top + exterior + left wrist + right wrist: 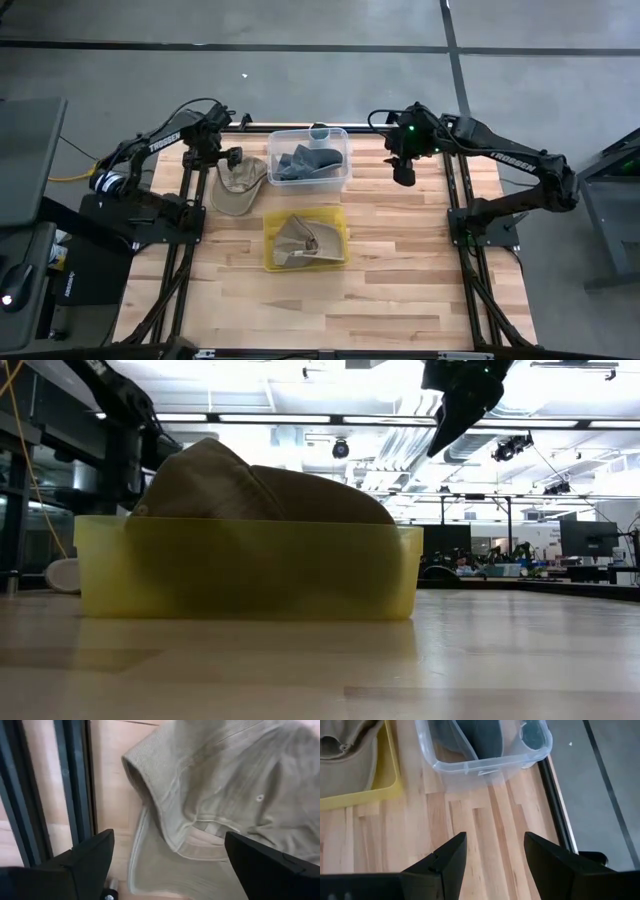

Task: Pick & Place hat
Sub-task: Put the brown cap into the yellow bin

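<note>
A surface point(400, 260) of pale wooden planks, butcher-block in pattern, is seen framed by dark metal rails. Three hats can be counted. One tan hat point(240, 186), of soft ribbed cloth with stitched seams and a curved brim, lies directly on the wood at the far left, just beside the clear box point(340, 175). A second tan hat point(303, 240), crumpled, is held in a yellow tray point(340, 262) of translucent plastic, rectangular with low walls, near the middle of the surface. A dark grey hat point(305, 160) is held in the clear box, a rounded-cornered tub of see-through plastic at the far middle. Two containers are thus counted, one yellow and one clear.

The left end effector point(228, 158) is positioned over the tan hat on the wood at the far left; its two dark fingers point(92, 857) are spread wide to either side of the cloth crown, and whether the cloth is touched cannot be told. The right end effector point(404, 174) is held above bare wood to the right of the clear box, its fingers point(442, 865) parted with nothing between them
</note>
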Robot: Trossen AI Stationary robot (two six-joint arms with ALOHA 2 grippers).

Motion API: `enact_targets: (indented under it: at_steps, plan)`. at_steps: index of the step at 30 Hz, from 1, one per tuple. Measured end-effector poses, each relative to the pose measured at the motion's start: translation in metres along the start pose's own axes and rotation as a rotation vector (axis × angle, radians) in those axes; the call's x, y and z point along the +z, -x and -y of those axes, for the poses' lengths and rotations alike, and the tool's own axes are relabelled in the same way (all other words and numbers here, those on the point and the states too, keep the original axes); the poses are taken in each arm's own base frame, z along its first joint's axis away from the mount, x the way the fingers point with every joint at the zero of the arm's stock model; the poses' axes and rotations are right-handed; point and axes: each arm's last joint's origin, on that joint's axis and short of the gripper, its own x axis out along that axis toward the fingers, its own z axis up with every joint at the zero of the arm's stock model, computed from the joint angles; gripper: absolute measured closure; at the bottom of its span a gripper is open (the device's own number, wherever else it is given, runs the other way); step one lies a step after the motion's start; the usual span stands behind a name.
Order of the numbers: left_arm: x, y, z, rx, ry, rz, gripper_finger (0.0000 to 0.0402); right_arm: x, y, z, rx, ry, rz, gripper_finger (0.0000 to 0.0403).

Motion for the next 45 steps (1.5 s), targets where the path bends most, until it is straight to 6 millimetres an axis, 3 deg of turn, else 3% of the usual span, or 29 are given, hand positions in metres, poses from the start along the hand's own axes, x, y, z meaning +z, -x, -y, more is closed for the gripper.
enact_targets:
  at_steps: [12, 22, 45]
  plan:
    - [0.018, -0.024, 0.007, -0.006, -0.07, -0.046, 0.0044, -0.003, 0.005, 0.006, 0.023, -0.011, 0.023, 0.021]
    - [0.03, -0.026, -0.012, -0.124, 0.032, -0.135, 0.0044, -0.004, 0.005, 0.006, 0.029, -0.007, 0.013, 0.021]
    - [0.033, -0.051, -0.016, -0.097, 0.097, -0.334, 0.0044, -0.004, 0.005, 0.006, 0.026, -0.005, 0.017, 0.021]
